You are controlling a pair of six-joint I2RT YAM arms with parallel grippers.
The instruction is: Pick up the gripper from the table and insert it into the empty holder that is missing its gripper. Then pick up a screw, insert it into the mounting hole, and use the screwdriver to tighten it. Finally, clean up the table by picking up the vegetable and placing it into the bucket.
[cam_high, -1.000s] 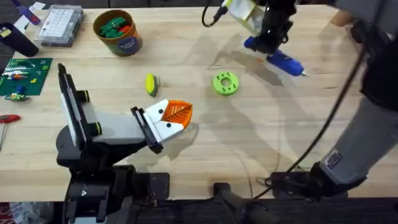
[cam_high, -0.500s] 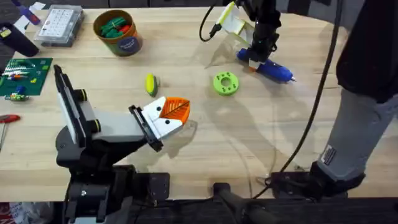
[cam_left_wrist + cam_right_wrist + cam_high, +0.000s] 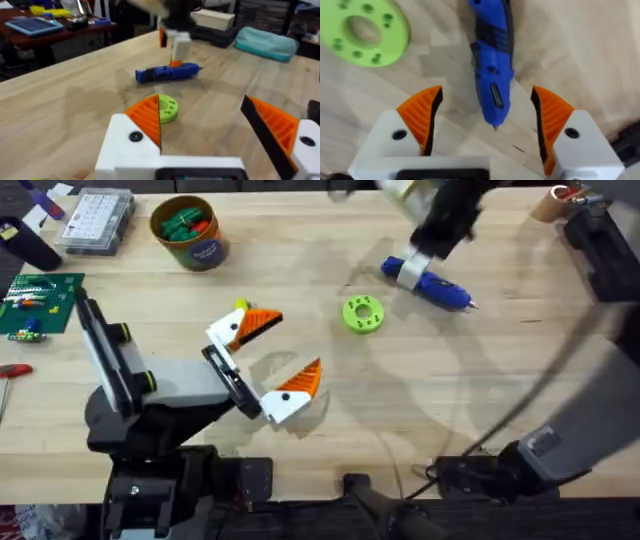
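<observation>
Lying flat on the light, grained wooden table (image 3: 420, 395) — the blue screwdriver (image 3: 432, 284), a thick cylinder, long axis running diagonally, short metal tip toward the table's right edge and slightly toward the arm bases. Just beside it on the left, a lime-green ring (image 3: 362, 314) pierced with small holes, apart from the screwdriver. Hovering over the screwdriver, the right gripper (image 3: 485, 117), orange ribbed pads spread wide to either side of the blue body, not touching it. Nothing between pads and tool.

Lower left, the left gripper (image 3: 270, 360) with white-block fingers and orange ribbed triangles spread well apart, empty. Just behind its upper finger, the yellow vegetable (image 3: 240, 306), mostly hidden. Far left corner holds the orange-brown bucket (image 3: 196, 242) with dark label, green and red pieces inside — next to it a clear compartment box (image 3: 96, 218), a green circuit board (image 3: 40, 298) nearer the edge, and a red-handled screwdriver (image 3: 12, 370) at the rim.
</observation>
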